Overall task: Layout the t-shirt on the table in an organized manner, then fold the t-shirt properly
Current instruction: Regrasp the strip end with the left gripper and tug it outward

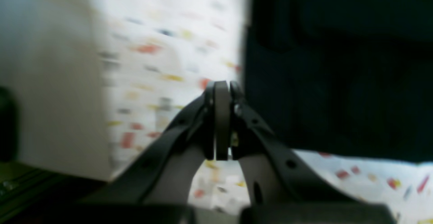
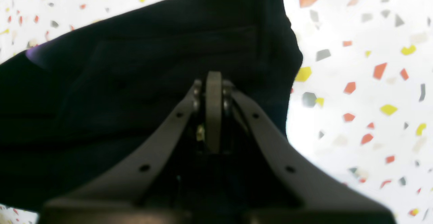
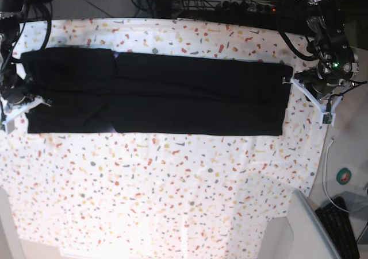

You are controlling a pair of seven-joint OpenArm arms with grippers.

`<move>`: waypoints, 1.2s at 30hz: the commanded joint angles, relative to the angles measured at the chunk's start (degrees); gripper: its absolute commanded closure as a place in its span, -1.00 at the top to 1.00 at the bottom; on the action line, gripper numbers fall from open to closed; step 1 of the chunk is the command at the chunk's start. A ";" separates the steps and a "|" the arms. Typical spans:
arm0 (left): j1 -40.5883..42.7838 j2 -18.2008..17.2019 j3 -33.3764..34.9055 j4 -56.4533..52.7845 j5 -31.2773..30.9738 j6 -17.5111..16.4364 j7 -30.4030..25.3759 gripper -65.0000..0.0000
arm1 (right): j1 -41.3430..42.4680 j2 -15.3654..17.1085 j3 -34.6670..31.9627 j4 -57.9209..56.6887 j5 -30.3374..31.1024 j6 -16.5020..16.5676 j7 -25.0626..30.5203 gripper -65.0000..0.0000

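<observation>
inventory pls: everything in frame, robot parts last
t-shirt: 1, black, folded into a long band across the far half of the table
table: 1, white cover with red, orange, yellow and grey flecks, fills most of the base view
cables: several, dark, beyond the table's far edge
keyboard: 1, black, near corner off the table
left hand: 1, dark grey, shut, at one end of the shirt
right hand: 1, dark grey, shut, over the other end

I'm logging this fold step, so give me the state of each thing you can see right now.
T-shirt: folded into a long flat band across the table.
Left gripper: shut, empty, at the shirt's edge.
Right gripper: shut, over the shirt's other end.
</observation>
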 commanded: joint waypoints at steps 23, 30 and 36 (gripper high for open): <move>-3.82 -7.31 -1.01 -18.39 -21.06 0.24 -12.99 1.00 | -2.56 -1.28 -0.15 7.15 0.29 0.32 1.48 -1.00; -4.00 -7.22 3.12 -24.11 -21.06 0.24 -18.18 1.00 | -2.56 -1.28 -0.15 7.15 0.29 0.32 1.48 -1.00; -6.99 -7.13 5.50 -28.06 -21.14 0.24 -19.06 1.00 | -2.56 -1.28 -0.23 7.06 0.29 0.32 1.48 -1.00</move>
